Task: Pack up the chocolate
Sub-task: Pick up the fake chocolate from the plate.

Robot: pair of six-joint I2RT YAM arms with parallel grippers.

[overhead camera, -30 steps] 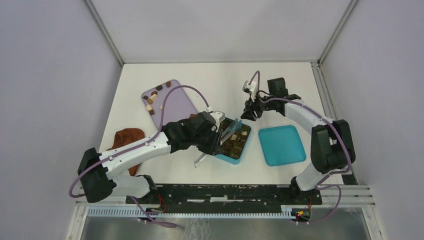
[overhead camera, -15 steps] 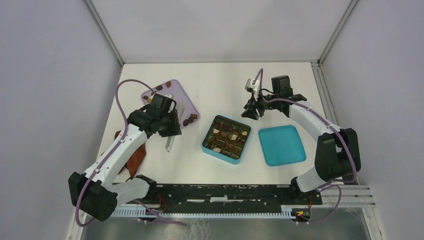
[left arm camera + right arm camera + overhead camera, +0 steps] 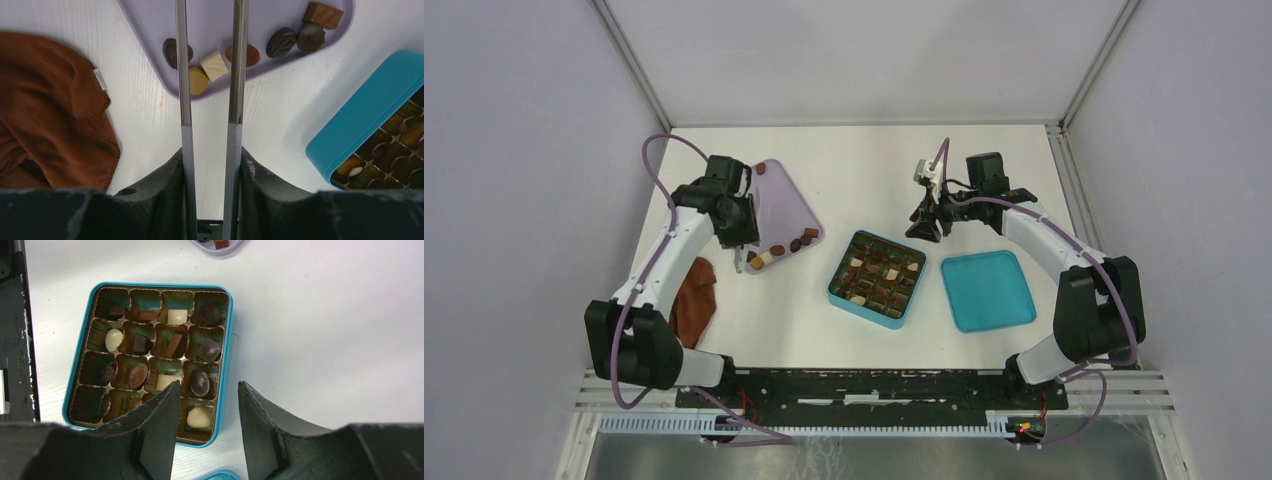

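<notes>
Watching remotely, I am seeing the left gripper [image 3: 749, 243] hovering over the near edge of the lilac tray [image 3: 784, 200]. Its two thin metal fingers [image 3: 183, 100] are standing spread, and a cream square chocolate [image 3: 214, 65] is lying on the tray in the gap between them. The tips are running out of the wrist view, so I cannot tell whether they are touching anything. More chocolate is sitting along that tray edge and in many cells of the teal box [image 3: 228, 340]. The right gripper [image 3: 209, 386] is hanging just behind the box's back right corner, dark fingers parted, holding nothing. A teal lid [image 3: 987, 290] is lying just right of the box, and a brown cloth [image 3: 50, 110] is lying near the tray's left side.
</notes>
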